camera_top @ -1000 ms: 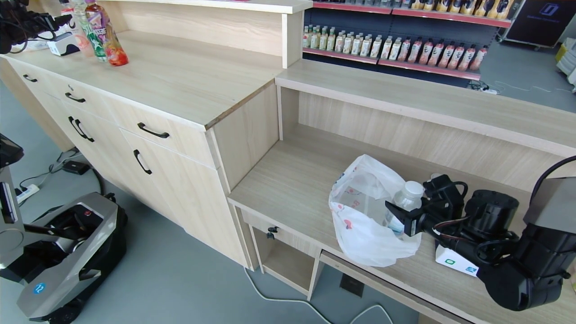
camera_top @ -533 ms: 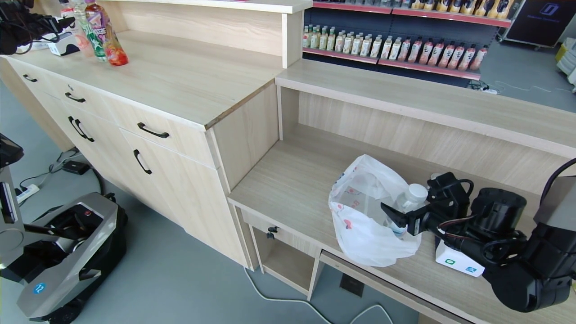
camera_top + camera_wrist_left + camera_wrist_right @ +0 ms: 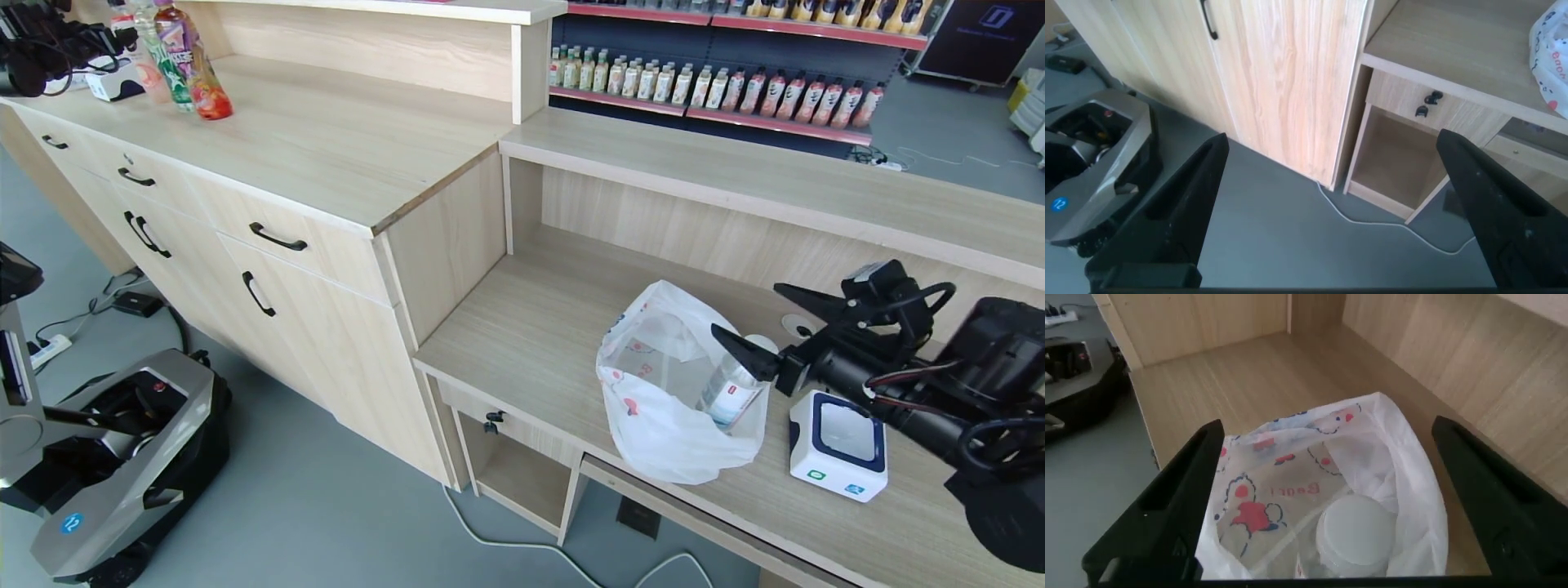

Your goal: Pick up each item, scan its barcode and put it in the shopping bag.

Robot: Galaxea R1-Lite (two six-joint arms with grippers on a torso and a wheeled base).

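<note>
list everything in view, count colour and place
shopping bag: one, white with red print, on the lower counter
bottle: one, clear with white cap, inside the bag
scanner: one, white with dark rim, beside the bag
drink bottles: a few, mixed colours, upper counter far end
small box: one, white, beside those bottles
shelf bottles: long row, mixed, in the background
right gripper: one, black, open above the bag
left gripper: one, black, open over the floor

Thin, crinkled translucent plastic shopping bag, clear smooth plastic bottle, matt pale wood-grain counter.
</note>
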